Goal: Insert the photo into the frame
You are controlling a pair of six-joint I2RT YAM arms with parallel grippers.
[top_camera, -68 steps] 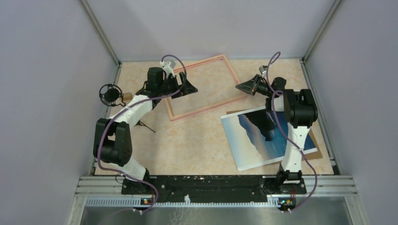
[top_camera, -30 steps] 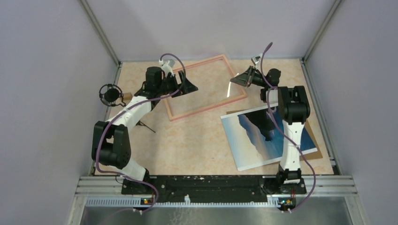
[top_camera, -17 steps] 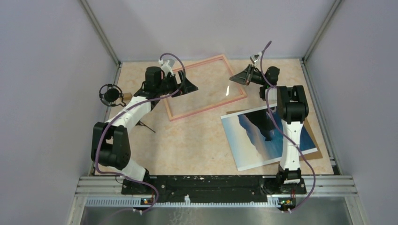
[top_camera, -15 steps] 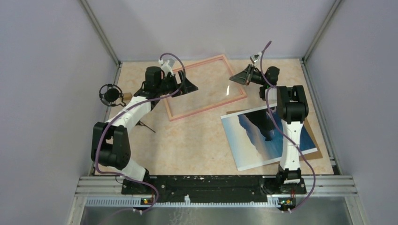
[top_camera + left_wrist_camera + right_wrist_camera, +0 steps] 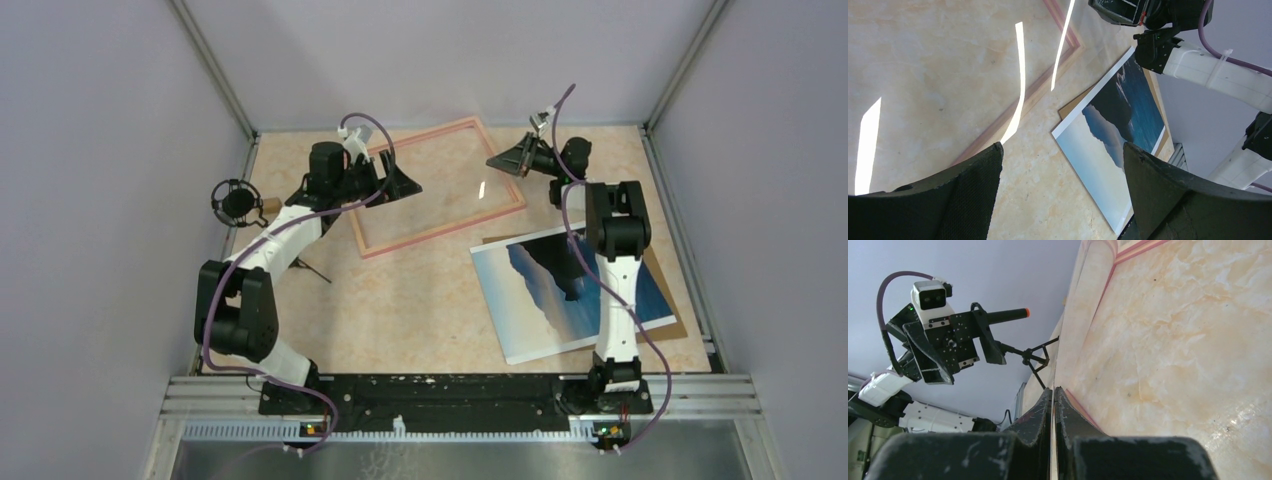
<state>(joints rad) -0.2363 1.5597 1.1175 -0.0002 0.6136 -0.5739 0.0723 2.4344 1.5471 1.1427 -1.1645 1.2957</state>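
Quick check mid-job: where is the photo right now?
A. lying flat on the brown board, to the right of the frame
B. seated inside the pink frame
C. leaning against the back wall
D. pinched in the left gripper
A: the photo lies face up on the brown board, wholly outside the frame.

This is a robotics lab test cell rather than any lived-in room. Plain grey-lilac wall panels [image 5: 120, 150] close in three sides, joined at the corners by bare aluminium posts [image 5: 213, 65]. A marble-patterned worktop [image 5: 420, 290] forms the floor of the box. A slotted aluminium rail [image 5: 450, 385] runs along its near edge, and the left arm [image 5: 285, 228] and right arm [image 5: 618, 310] are bolted to it. Purple cables [image 5: 903, 273] loop along both arms. A microphone [image 5: 238, 203] in a ring mount stands on a small tripod at the left edge.
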